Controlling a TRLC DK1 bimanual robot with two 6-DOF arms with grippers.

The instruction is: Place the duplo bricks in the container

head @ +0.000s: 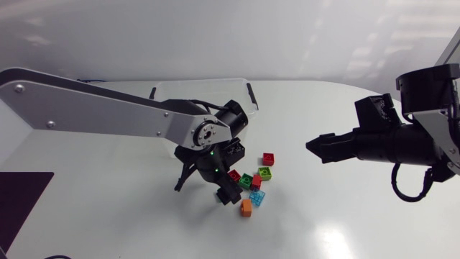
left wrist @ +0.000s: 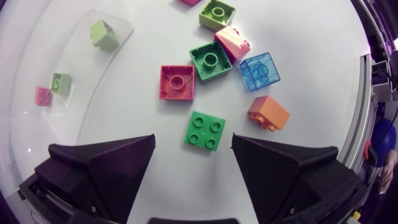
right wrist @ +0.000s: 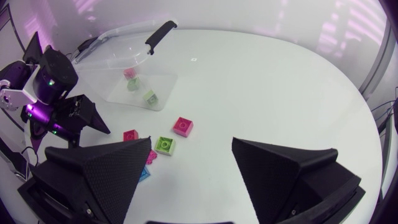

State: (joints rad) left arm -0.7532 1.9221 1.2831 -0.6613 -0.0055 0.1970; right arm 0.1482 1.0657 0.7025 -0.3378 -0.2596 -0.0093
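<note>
Several duplo bricks lie in a loose cluster mid-table. My left gripper hangs open over its near end, a dark green four-stud brick lying untouched between its fingertips. Just ahead sit a red brick, a green brick, a pink-red one, a clear blue one and an orange one. The clear container stands behind the cluster and holds three bricks, among them a light green one. My right gripper is open and empty, off to the right of the cluster.
My left arm crosses the table from the left, in front of the container. The container's black handle clips stick out at its rim. Bare white tabletop spreads right of the bricks.
</note>
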